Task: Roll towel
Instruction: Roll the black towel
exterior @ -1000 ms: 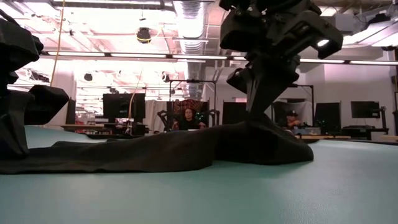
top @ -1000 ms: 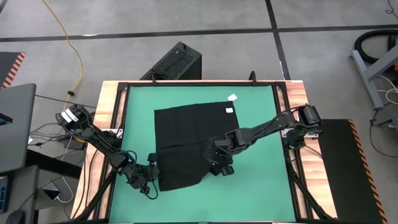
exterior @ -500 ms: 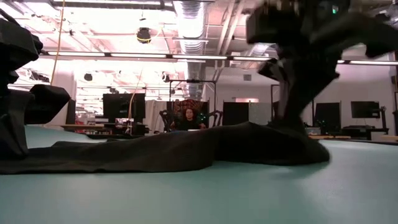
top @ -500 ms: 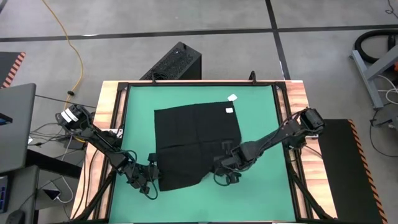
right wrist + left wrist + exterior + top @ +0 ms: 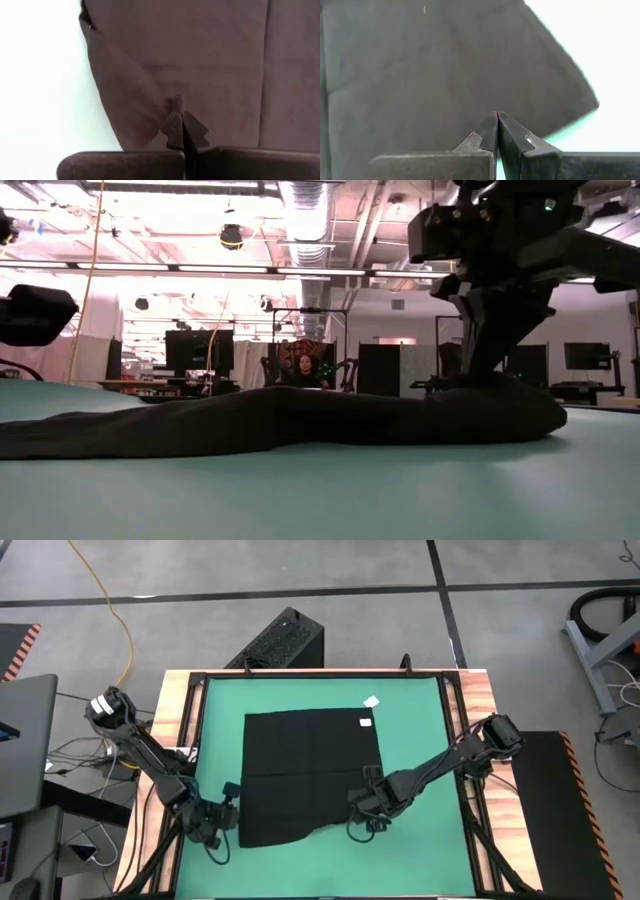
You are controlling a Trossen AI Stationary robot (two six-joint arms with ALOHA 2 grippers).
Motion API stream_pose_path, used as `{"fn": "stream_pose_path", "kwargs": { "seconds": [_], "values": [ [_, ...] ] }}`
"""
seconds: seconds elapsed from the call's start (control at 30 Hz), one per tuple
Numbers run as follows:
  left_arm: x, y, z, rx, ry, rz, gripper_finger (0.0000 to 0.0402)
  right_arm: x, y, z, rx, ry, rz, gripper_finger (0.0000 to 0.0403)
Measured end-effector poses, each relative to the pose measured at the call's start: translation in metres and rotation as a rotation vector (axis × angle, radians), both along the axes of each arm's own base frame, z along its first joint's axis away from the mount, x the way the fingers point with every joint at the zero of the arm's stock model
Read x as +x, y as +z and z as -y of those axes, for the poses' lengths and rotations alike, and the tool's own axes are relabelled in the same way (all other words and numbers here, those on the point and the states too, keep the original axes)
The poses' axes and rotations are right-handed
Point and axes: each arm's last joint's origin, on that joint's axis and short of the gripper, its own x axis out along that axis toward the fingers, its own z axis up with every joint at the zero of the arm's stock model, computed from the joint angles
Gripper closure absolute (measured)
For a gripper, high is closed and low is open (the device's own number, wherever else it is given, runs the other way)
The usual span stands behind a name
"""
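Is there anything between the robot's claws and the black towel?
Nothing visible. The right claw is shut, pinching the towel at its near right part. The left claw is shut too, right at the towel's near left edge, with only green table around.

Black towel (image 5: pixel 312 777) spread almost flat on the green table (image 5: pixel 415 740), small white tag (image 5: pixel 366 722) near its far right corner, near edge uneven. Left gripper (image 5: pixel 226 824) low at the towel's near left corner, just beside the cloth; right gripper (image 5: pixel 362 812) down on the near right corner, touching it. Black ribbed box (image 5: pixel 280 640) on the floor beyond the far edge, yellow cable (image 5: pixel 112 610) trailing at far left.
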Motion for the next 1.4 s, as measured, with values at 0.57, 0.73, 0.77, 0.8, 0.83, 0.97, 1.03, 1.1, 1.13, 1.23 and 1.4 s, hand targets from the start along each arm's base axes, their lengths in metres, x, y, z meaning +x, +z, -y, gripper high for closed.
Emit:
{"fn": "stream_pose_path", "kwargs": {
  "seconds": [0.57, 0.73, 0.77, 0.8, 0.83, 0.97, 1.03, 1.1, 1.13, 1.23, 1.4],
  "values": [
    [0.016, 0.042, 0.029, 0.066, -0.157, 0.170, 0.0371, -0.005, 0.000, -0.016, 0.020, 0.054, 0.014, 0.0400],
    [0.018, 0.041, 0.033, 0.001, -0.155, 0.113, 0.0338, -0.005, 0.000, -0.017, 0.027, 0.054, 0.018, 0.0400],
    [0.018, 0.040, 0.034, -0.027, -0.153, 0.095, 0.0328, -0.005, 0.000, -0.017, 0.031, 0.055, 0.016, 0.0400],
    [0.017, 0.040, 0.034, -0.055, -0.153, 0.075, 0.0318, -0.005, 0.000, -0.017, 0.037, 0.057, 0.013, 0.0400],
    [0.016, 0.040, 0.035, -0.084, -0.157, 0.055, 0.0308, -0.005, 0.000, -0.017, 0.040, 0.057, 0.012, 0.0400],
    [0.012, 0.039, 0.039, -0.130, -0.208, 0.010, 0.0268, -0.005, 0.000, -0.017, 0.043, 0.051, 0.013, 0.0400],
    [0.010, 0.037, 0.041, -0.087, -0.245, 0.017, 0.0252, -0.004, 0.001, -0.017, 0.047, 0.049, 0.021, 0.0400],
    [0.008, 0.032, 0.043, -0.032, -0.269, 0.013, 0.0240, -0.003, 0.001, -0.017, 0.056, 0.042, 0.035, 0.0400],
    [0.008, 0.028, 0.045, -0.010, -0.277, 0.006, 0.0236, -0.002, 0.001, -0.017, 0.059, 0.037, 0.042, 0.0400],
    [0.010, 0.016, 0.047, 0.062, -0.308, -0.023, 0.0227, -0.001, 0.001, -0.016, 0.063, 0.029, 0.045, 0.0400],
    [0.014, -0.002, 0.050, 0.144, -0.301, -0.045, 0.0225, -0.001, 0.001, -0.016, 0.063, 0.028, 0.045, 0.0400]
  ]
}}
